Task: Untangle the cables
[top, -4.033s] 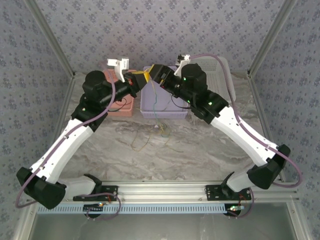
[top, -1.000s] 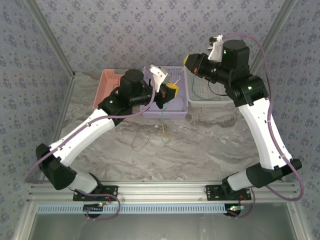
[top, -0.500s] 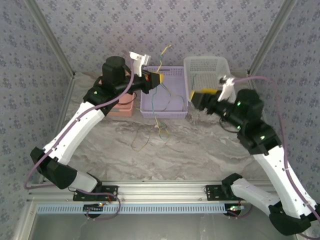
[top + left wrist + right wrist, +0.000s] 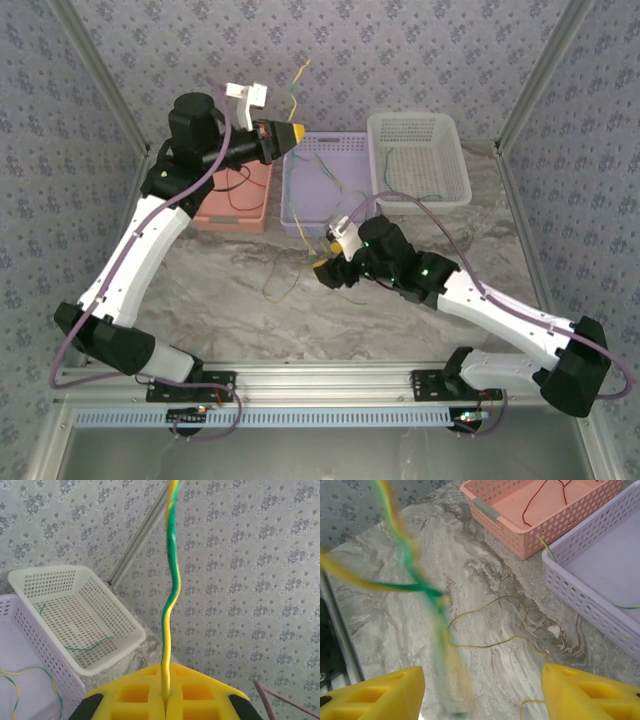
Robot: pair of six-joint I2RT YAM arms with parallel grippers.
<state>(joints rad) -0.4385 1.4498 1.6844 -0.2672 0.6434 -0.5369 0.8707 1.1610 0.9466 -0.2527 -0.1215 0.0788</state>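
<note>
We have the left end effector [image 4: 293, 131] clenched on a green-yellow cable [image 4: 170, 580] raised beside the purple basket [image 4: 360, 215], right end effector [image 4: 325, 272] gaping over tangled cables [image 4: 283, 285] on the counter [image 4: 230, 290]: few sorted, most remaining.

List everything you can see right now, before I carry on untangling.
Pink basket: one, pink, far left of the table.
Purple basket: one, lilac, far middle.
White basket: one, white, far right.
Held cable: one, green-yellow, clamped in the left pincer, free end pointing up.
Loose cable: one, green-yellow, looped on the table in front of the baskets.
Green wires: two, green, in the white basket.
Red wire: count unclear, red, in the pink basket.
Table: one, grey marble.
Left pincer: yellow, shut on the held cable, raised by the purple basket.
Right pincer: yellow, open, low over the table, a blurred green-yellow strand hanging between its fingers.
</note>
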